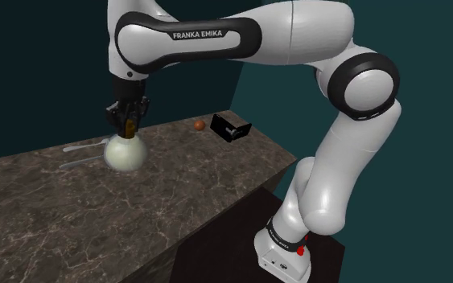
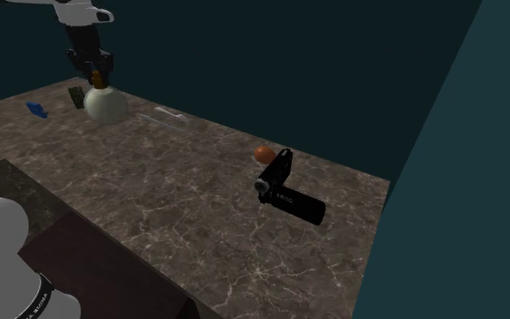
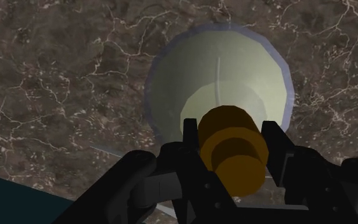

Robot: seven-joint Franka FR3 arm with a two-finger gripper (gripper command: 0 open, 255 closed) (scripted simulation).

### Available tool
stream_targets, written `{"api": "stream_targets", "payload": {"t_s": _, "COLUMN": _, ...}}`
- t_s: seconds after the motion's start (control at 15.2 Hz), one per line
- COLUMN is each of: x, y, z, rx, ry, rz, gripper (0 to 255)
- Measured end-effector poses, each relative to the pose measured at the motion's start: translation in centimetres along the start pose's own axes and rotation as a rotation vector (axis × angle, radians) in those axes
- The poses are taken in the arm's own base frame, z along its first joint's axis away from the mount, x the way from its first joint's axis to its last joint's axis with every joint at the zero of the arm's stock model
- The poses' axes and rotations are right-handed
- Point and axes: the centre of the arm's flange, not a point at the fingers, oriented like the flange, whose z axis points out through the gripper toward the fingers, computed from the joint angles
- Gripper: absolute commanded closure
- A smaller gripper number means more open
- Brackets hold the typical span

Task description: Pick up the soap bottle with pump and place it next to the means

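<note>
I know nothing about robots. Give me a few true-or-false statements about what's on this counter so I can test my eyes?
1. The claw clasps the soap bottle by its brown pump top. True.
2. The soap bottle's round body is bright red. False: it is pale, whitish green.
3. A small orange ball lies close to the black camcorder. True.
4. The camcorder is stacked on top of the soap bottle. False: it lies on the dark marbled counter, well away from the bottle.
</note>
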Motion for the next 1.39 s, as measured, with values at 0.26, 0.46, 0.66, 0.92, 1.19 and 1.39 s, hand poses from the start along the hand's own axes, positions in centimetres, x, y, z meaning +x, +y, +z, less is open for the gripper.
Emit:
{"api": "stream_targets", "payload": {"t_s": 0.26, "x": 0.1, "y": 0.2, "z": 2.2, "rx": 0.000, "ry": 0.000, "rz": 0.000, "gripper": 255}}
{"api": "stream_targets", "payload": {"t_s": 0.46, "x": 0.0, "y": 0.3, "z": 3.7, "rx": 0.000, "ry": 0.000, "rz": 0.000, "gripper": 255}}
{"api": "stream_targets", "payload": {"t_s": 0.66, "x": 0.2, "y": 0.3, "z": 5.2, "rx": 0.000, "ry": 0.000, "rz": 0.000, "gripper": 255}}
{"api": "stream_targets", "payload": {"t_s": 0.92, "x": 0.1, "y": 0.5, "z": 7.5, "rx": 0.000, "ry": 0.000, "rz": 0.000, "gripper": 255}}
{"api": "stream_targets", "payload": {"t_s": 1.19, "x": 0.1, "y": 0.6, "z": 9.5, "rx": 0.000, "ry": 0.000, "rz": 0.000, "gripper": 255}}
{"api": "stream_targets", "payload": {"t_s": 1.39, "x": 0.1, "y": 0.6, "z": 11.0, "rx": 0.000, "ry": 0.000, "rz": 0.000, "gripper": 255}}
